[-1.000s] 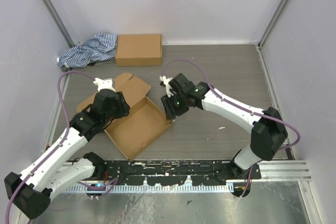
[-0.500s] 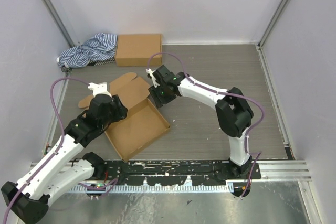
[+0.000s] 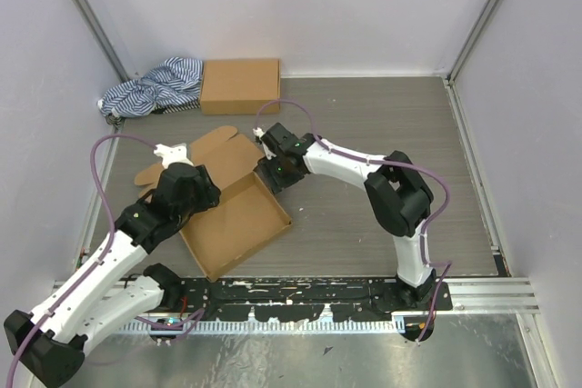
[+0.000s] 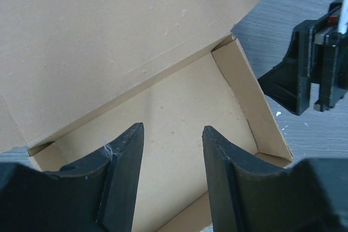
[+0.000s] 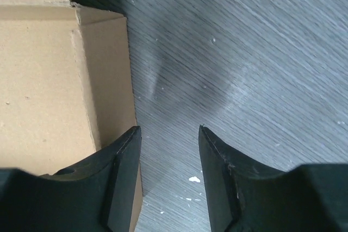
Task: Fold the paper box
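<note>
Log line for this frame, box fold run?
task: fold paper box | left gripper: jaws open, empty, over box interior | right gripper: jaws open, empty, beside box side wall | lid flap: open

The left arm (image 3: 91,270) and the right arm (image 3: 341,163) share one build: smooth white link shells set between chunky black joint housings. A slim purple cable (image 3: 97,179) runs along each arm and bows clear of the links in places. A small white bracket (image 3: 173,150) caps each wrist. The left gripper (image 4: 171,134) and right gripper (image 5: 166,134) carry matte black fingers (image 4: 122,177) — thick, wedge-shaped, plain-faced. A wisp of pale fluff (image 4: 108,146) clings to one left finger.
</note>
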{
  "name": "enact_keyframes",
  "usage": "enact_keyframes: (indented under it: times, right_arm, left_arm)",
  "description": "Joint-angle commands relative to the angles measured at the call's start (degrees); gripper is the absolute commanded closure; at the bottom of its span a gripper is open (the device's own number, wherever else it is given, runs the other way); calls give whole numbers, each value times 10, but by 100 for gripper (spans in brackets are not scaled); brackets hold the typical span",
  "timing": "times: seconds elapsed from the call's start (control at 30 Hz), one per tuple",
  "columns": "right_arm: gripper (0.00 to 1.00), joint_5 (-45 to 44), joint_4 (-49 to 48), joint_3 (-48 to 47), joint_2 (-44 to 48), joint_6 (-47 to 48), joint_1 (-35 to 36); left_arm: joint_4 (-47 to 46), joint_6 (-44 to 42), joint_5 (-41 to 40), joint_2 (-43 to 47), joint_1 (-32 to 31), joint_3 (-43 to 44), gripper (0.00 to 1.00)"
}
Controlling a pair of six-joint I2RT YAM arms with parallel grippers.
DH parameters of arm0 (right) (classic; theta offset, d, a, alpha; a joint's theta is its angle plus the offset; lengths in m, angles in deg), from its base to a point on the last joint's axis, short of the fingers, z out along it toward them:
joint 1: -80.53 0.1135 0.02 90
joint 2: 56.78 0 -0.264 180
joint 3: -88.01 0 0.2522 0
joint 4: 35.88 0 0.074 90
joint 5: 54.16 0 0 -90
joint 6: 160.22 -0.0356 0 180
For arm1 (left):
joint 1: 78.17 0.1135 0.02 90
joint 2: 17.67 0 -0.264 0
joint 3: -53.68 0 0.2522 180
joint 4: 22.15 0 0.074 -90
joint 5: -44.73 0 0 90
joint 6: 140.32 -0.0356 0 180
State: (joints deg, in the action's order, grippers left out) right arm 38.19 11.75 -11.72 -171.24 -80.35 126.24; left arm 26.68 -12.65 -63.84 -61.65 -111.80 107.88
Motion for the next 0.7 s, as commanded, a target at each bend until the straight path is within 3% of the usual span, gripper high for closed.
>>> enact_keyframes:
  times: [0.0,0.27,0.67]
  right_arm:
    - [48,-30,-18,7,78,-20,3]
    - [49,23,-28,17,118,-24,11]
    - [52,25,-33,-3,36,-41,35]
  left_arm:
    - [-6,0,-5,-11,1,1,46]
    - [-16,3,-1,-18,1,0,46]
    - [-3,4,-11,-11,1,2,46]
